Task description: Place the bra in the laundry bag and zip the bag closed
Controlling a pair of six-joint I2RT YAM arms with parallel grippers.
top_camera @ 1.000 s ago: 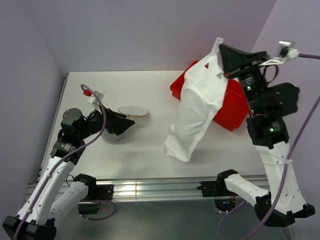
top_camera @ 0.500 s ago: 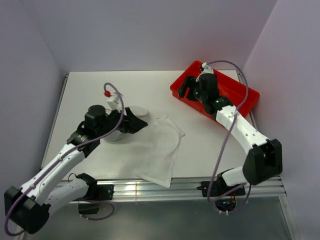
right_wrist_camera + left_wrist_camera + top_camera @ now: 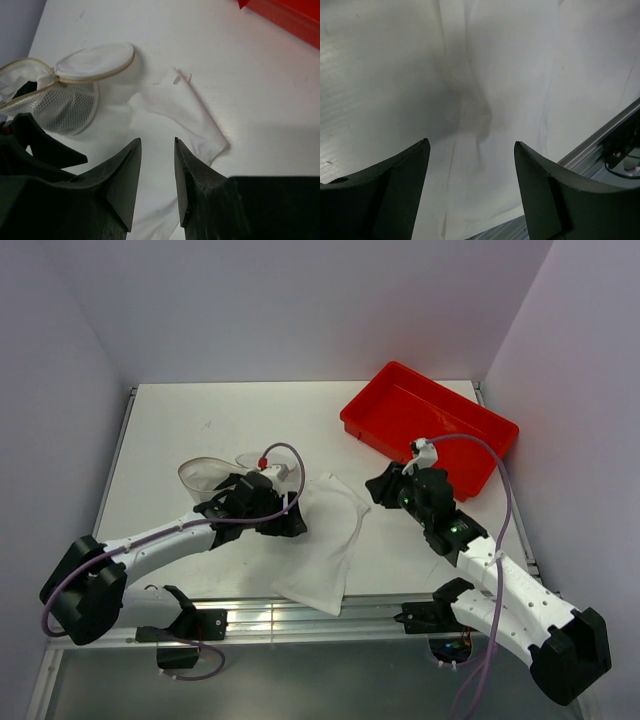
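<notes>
Both arms are now stretching low over the one table [image 3: 170, 430], where the one white garment [image 3: 325, 530] is lying flat between two pincers. Under the left gripper [image 3: 471, 170], gaping wide and gripping nothing, is lying its left part; the right gripper [image 3: 157, 150], narrowly parted and empty, is hovering beside its corner. One red tray [image 3: 440, 425] is sitting beyond the right gripper, one unzipped laundry bag [image 3: 205, 472] behind the left.

White garment [image 3: 325, 540] lying flat on the worktop [image 3: 180, 415], centre front. Left hand [image 3: 290, 523] over its left edge; right hand [image 3: 374, 488] just beside its upper right corner. Mesh laundry bag [image 3: 205, 473], lid open, behind the left arm. Red tray [image 3: 430, 420] at rear right.
</notes>
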